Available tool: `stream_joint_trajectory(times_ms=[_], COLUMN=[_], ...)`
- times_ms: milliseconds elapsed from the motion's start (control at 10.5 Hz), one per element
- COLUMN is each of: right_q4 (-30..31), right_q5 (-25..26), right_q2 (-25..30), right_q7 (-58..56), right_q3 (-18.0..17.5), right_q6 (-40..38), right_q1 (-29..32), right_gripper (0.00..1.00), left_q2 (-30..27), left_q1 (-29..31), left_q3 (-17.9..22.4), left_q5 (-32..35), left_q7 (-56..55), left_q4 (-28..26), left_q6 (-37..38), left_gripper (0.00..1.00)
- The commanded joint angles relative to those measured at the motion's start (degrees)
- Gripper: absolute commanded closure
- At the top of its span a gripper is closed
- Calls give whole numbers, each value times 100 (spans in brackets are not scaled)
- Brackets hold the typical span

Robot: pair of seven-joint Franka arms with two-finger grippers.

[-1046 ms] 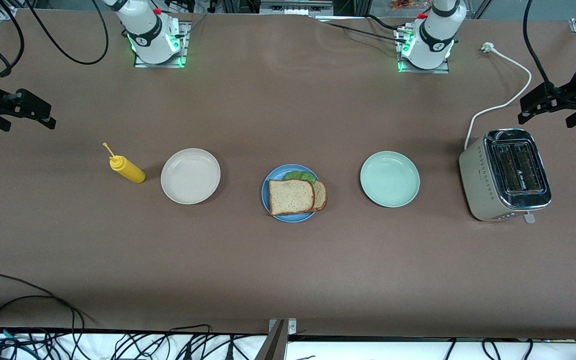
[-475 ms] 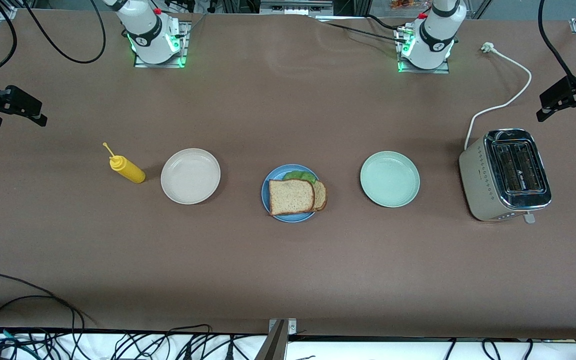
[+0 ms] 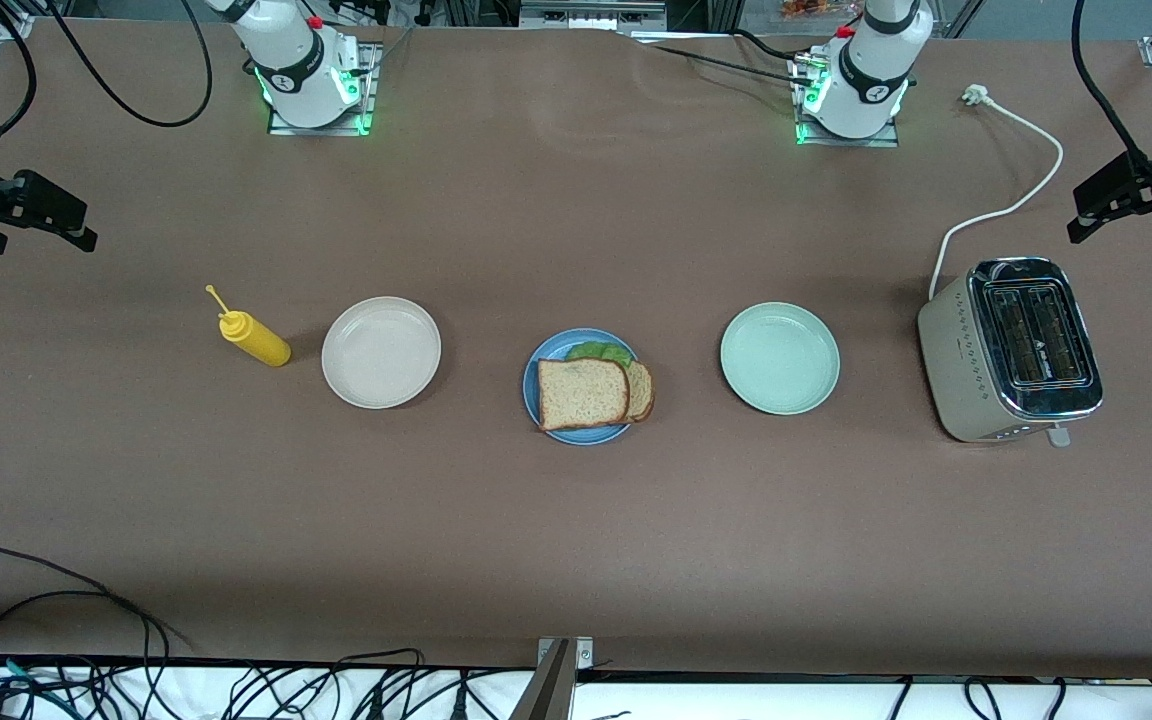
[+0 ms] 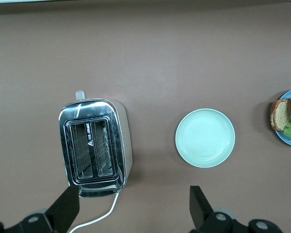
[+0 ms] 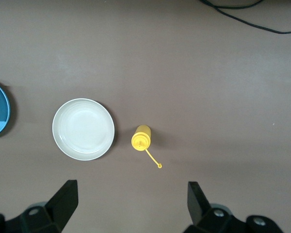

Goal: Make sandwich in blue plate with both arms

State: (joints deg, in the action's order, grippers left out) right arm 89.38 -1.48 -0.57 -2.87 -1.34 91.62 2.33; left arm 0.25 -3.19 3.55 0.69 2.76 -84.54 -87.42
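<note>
The sandwich (image 3: 584, 392) lies on the blue plate (image 3: 534, 362) at the table's middle: two brown bread slices stacked a little offset, with green lettuce (image 3: 600, 351) showing at the edge farther from the front camera. Part of it shows in the left wrist view (image 4: 282, 114). My left gripper (image 3: 1126, 232) hangs open and empty over the left arm's end of the table, above the toaster's cord; its fingers stand wide apart (image 4: 133, 208). My right gripper (image 3: 41, 240) hangs open and empty over the right arm's end (image 5: 131, 201).
A pale green plate (image 3: 779, 358) and a silver toaster (image 3: 1011, 348) with a white cord (image 3: 1011, 205) lie toward the left arm's end. A cream-white plate (image 3: 381, 352) and a yellow squeeze bottle (image 3: 254, 338) lie toward the right arm's end. Cables run along the table's near edge.
Both grippers have drawn outward toward their own ends of the table, mostly in the first half second. The sandwich and plates have not moved.
</note>
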Motion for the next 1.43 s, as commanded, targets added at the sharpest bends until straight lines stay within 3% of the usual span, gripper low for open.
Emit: stream_joint_trajectory(times_ms=[0,1331], right_q4=[-70,-209], right_q5=[95,122], right_q2=[22,-40], right_q7=[6,-21], right_q3=[-41,-24], right_q6=[-65,-92], right_q1=[5,13], right_gripper=[0,0], left_q2=[19,10], left_q1=[-23,-76], left_q3=[-30,-135], left_q5=[115,115], left_q7=[-48,-56], left_q4=[95,104], left_q6=[111,103], left_gripper=[0,0])
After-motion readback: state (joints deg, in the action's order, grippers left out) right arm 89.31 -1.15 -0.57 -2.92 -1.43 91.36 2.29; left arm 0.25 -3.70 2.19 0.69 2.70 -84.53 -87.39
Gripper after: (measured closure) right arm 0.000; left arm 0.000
